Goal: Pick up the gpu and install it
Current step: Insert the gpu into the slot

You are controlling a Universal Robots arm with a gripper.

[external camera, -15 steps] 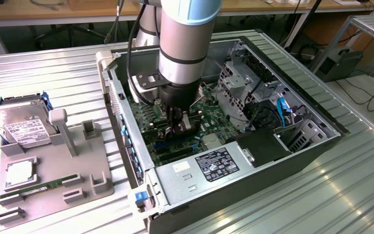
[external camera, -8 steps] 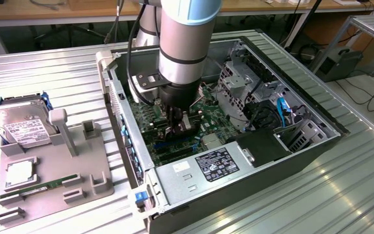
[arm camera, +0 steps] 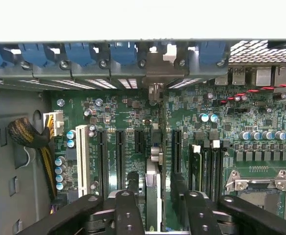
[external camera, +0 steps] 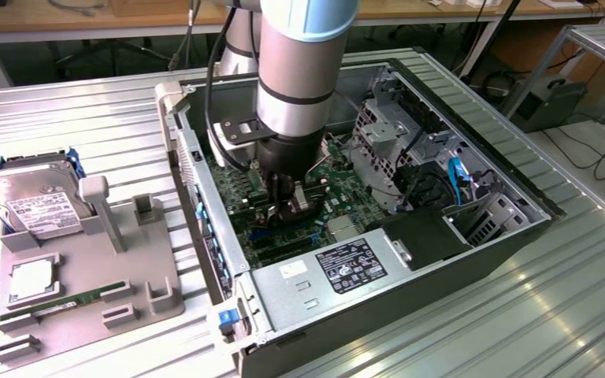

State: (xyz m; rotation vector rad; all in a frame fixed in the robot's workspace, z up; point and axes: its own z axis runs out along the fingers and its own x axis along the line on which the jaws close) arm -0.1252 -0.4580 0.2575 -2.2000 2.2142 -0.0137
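Two fingers of the claw [arm camera: 155, 180] stand spread on either side of the gpu [arm camera: 153, 205], with a sliver of green board showing between each finger and the card, so you are released, not gripping. The card stands upright and edge-on in a slot of the motherboard [arm camera: 260, 127], inside the open computer case [external camera: 491, 236]. Its silvery bracket [arm camera: 155, 73] sits against the row of blue clips at the case's rear wall.

Treat the card as light and stiff but fragile. It is thin, with exposed parts on its faces. If you take hold again, I would clamp the faces near the top edge, about mid-length, and keep clear of the bracket end and the slot contacts. Squeeze gently, since the faces look smooth and could slip.

Several things you cannot check from here:
- The lower edge of the card is behind the claw's body, so I cannot tell whether it is fully seated.
- In the exterior view the arm [external camera: 297, 71] covers the slot area.
- Whether the bracket is clipped down is too small to tell.
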